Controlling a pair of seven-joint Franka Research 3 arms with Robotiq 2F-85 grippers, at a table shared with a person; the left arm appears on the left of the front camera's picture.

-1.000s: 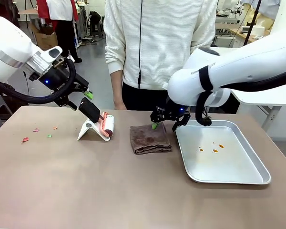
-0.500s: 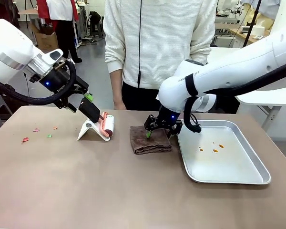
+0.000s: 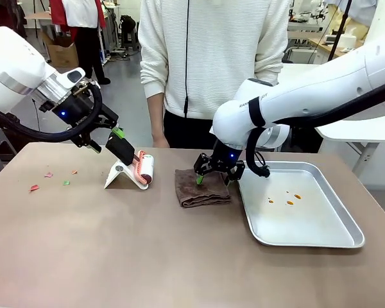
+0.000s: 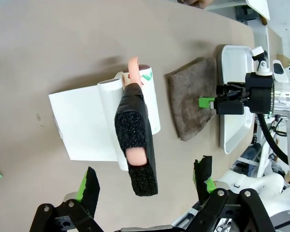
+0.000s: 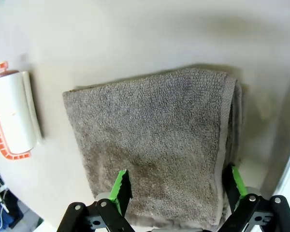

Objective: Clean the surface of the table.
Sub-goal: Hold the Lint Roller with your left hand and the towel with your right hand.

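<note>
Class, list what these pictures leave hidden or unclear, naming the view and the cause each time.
- Scraps, front view: too small to identify.
- Orange spots in the tray, front view: too small to identify.
- Cloth, right wrist view: near edge hidden behind the right tool.
- Tray, left wrist view: partly covered by the right tool.
- Right tool, front view: contact with the cloth unclear from this angle.

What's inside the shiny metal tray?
A few small orange spots lie on the tray floor. Its far-left corner is hidden behind the right arm.
</note>
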